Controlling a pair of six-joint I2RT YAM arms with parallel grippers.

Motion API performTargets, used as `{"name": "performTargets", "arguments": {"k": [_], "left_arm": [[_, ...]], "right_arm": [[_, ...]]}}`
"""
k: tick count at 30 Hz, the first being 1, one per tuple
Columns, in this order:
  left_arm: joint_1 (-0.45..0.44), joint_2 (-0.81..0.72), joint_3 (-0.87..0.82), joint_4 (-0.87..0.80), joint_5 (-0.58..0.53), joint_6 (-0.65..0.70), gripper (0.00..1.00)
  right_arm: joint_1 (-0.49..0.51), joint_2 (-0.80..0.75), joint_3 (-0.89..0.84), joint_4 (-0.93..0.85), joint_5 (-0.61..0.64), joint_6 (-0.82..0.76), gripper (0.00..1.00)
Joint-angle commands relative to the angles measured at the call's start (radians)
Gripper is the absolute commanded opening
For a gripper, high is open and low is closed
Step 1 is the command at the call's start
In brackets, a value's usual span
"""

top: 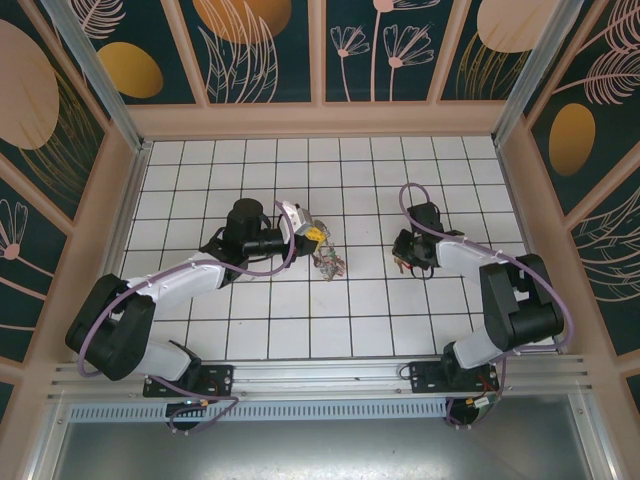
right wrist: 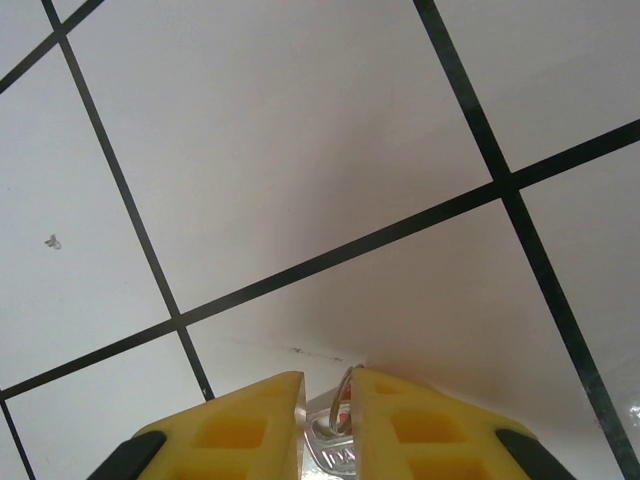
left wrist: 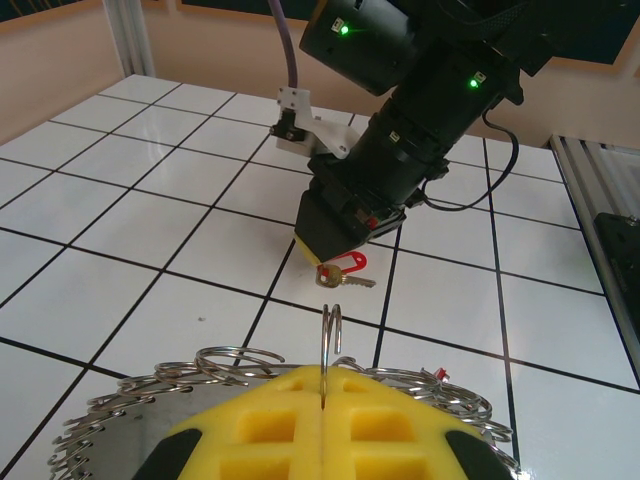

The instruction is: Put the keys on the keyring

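Observation:
The keyring (left wrist: 128, 428) is a pale-grey disc rimmed with wire split rings, hanging from my left gripper (left wrist: 328, 372). That gripper's yellow fingers are shut on one split ring (left wrist: 334, 335), which stands upright above them. From above, the left gripper (top: 315, 238) sits at the keyring (top: 329, 264) near the middle of the floor. My right gripper (right wrist: 330, 378) points down at the tiles, part open around a silvery key (right wrist: 335, 440) with its small ring. In the left wrist view the right gripper (left wrist: 335, 245) is low over the floor, with the red-tagged key (left wrist: 347, 273) at its tips.
White tiled floor (top: 300, 330) with black grout lines, enclosed by beige walls (top: 320, 120) on three sides. The right arm's black wrist and cable (left wrist: 420, 110) stand close ahead of the left gripper. An aluminium rail (top: 320, 375) runs along the near edge.

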Motion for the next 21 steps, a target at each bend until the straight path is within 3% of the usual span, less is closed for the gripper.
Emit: {"name": "performTargets", "arguments": {"k": [1,10,13,21], "left_arm": [[-0.003,-0.008,0.033,0.022,0.015,0.004,0.0],[-0.003,-0.009,0.039,0.014,0.016,0.007,0.0],[-0.003,-0.008,0.039,0.014,0.017,0.007,0.0],[-0.002,-0.011,0.039,0.014,0.015,0.007,0.0]], "right_arm": [[0.013,0.015,0.032,-0.035,0.019,-0.01,0.2],[0.019,0.014,0.018,-0.016,0.028,-0.025,0.17],[0.019,0.019,0.027,-0.029,0.038,-0.031,0.06],[0.022,0.017,0.035,-0.067,0.064,-0.039,0.08]]}}
